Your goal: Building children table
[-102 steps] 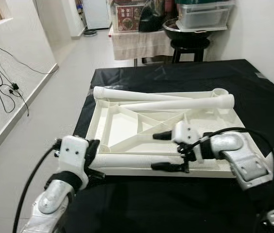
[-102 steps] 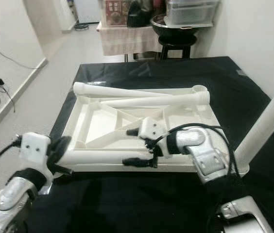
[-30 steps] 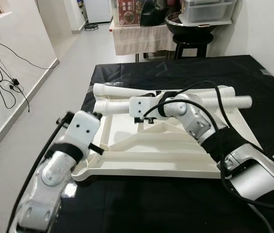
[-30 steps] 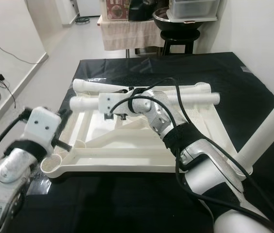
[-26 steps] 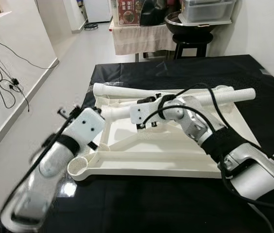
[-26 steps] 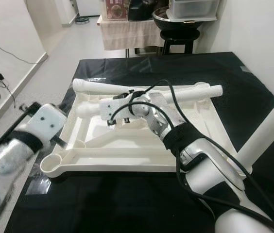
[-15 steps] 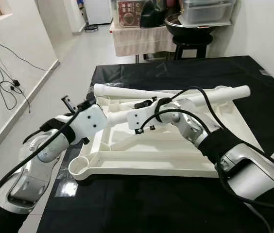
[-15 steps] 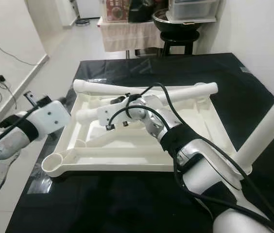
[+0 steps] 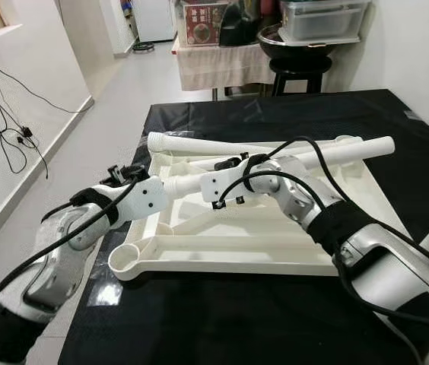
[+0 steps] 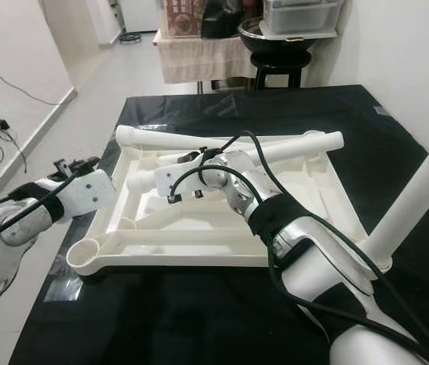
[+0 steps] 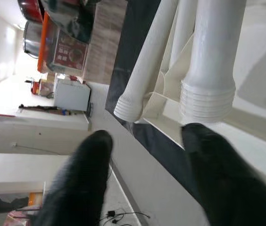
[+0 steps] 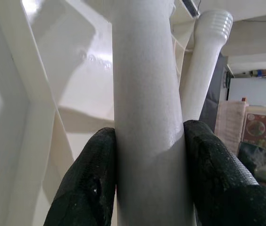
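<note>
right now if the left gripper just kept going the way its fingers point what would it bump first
Most likely the threaded end of the table leg held by the right gripper. The left gripper is open, its fingers pointing at that end with a gap between them. Depth is unclear; a second leg lies just beside.

my right arm reaches forward and across to the left, elbow bent, cable looping over the forearm. my right gripper (image 12: 147,188) has both fingers (image 12: 88,183) pressed tight against a white tube. my left arm stretches forward at the left, my left gripper (image 11: 145,179) spread wide, gripping nothing.
</note>
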You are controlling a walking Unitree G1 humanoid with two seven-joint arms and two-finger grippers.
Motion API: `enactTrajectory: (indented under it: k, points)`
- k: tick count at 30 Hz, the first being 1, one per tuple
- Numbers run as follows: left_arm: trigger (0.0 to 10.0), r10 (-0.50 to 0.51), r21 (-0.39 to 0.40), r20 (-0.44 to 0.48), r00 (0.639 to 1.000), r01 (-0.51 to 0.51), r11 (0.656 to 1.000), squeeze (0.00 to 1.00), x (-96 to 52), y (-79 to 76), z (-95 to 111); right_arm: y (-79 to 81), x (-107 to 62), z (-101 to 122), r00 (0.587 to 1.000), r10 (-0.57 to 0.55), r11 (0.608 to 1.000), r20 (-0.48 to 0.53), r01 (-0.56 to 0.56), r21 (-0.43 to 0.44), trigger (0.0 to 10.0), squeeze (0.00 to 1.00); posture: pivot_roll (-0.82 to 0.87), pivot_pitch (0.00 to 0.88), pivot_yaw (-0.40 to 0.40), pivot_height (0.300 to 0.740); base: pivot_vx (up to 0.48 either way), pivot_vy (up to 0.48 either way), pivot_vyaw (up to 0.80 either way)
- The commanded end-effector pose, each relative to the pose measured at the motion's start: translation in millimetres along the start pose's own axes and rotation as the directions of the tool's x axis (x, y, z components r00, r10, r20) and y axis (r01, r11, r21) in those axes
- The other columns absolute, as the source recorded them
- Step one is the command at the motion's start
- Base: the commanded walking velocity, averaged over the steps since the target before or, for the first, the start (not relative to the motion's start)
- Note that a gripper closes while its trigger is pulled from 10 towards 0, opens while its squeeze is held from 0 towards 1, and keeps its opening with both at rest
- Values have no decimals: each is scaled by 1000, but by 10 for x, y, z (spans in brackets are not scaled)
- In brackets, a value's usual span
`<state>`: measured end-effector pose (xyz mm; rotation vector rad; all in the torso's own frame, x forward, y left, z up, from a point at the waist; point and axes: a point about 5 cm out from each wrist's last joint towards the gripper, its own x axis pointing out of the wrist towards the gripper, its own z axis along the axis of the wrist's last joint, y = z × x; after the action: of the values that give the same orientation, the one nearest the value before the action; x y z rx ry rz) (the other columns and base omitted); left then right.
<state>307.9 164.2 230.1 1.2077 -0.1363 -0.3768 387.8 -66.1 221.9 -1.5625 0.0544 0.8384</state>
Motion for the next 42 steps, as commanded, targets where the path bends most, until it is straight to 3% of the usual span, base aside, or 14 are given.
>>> enactTrajectory:
  k: [1, 8, 9, 12, 13, 16, 22, 23, 24, 25, 34, 42]
  points:
    - [10000, -32, 51, -18, 999, 33, 998, 1000, 45, -16, -24, -105, -15, 78, 999, -32, 999, 19, 33, -30, 10000, 0, -43, 14, 56, 740, 0, 0, 0]
    - [10000, -55, 88, -46, 997, 59, 994, 1000, 173, -41, -46, -134, -21, 120, 999, -39, 999, 29, 40, -37, 10000, 0, -50, 16, 58, 740, 0, 0, 0]
    - [10000, -69, 59, -21, 997, 70, 996, 1000, 254, -76, -9, -151, -35, 145, 998, -43, 998, 37, 44, -36, 10000, 0, -52, 19, 62, 740, 0, 0, 0]
    - [10000, -73, 39, -7, 997, 73, 997, 1000, 281, -88, 13, -157, -41, 156, 998, -44, 998, 41, 45, -34, 10000, 0, -52, 19, 62, 740, 0, 0, 0]
    - [10000, -100, -38, 26, 995, 101, 994, 1000, 348, -128, 73, -163, -50, 185, 998, -43, 998, 52, 45, -34, 10000, 0, -56, 21, 63, 740, 0, 0, 0]
    - [10000, -130, -85, 44, 991, 133, 988, 1000, 392, -167, 105, -165, -49, 202, 997, -42, 998, 58, 44, -35, 10000, 0, -58, 23, 64, 740, 0, 0, 0]
    - [10000, -153, -101, 56, 987, 158, 982, 996, 504, -230, 172, -194, -65, 242, 996, -47, 998, 75, 50, -34, 10000, 0, -61, 25, 68, 740, 0, 0, 0]
    - [10000, -152, -87, 47, 987, 155, 984, 133, 534, -238, 160, -201, -76, 251, 996, -48, 998, 81, 51, -33, 10000, 0, -61, 25, 68, 740, 0, 0, 0]
    - [10000, -152, -87, 47, 987, 155, 984, 133, 534, -238, 160, -201, -76, 251, 996, -48, 998, 81, 51, -33, 10000, 0, -61, 25, 68, 740, 0, 0, 0]
    - [10000, -151, -81, 40, 988, 154, 985, 0, 543, -243, 150, -203, -83, 258, 995, -48, 998, 85, 50, -33, 10000, 0, -66, 26, 73, 740, 0, 0, 0]
    - [10000, -164, -56, 8, 986, 164, 985, 0, 565, -288, 69, -193, -129, 278, 994, -38, 999, 102, 41, -27, 10000, 0, -71, 27, 81, 740, 0, 0, 0]
    - [10000, -175, -92, 7, 984, 175, 980, 0, 569, -363, 22, -208, -222, 379, 985, -18, 1000, 170, 22, -17, 10000, 0, -83, 21, 92, 740, 0, 0, 0]
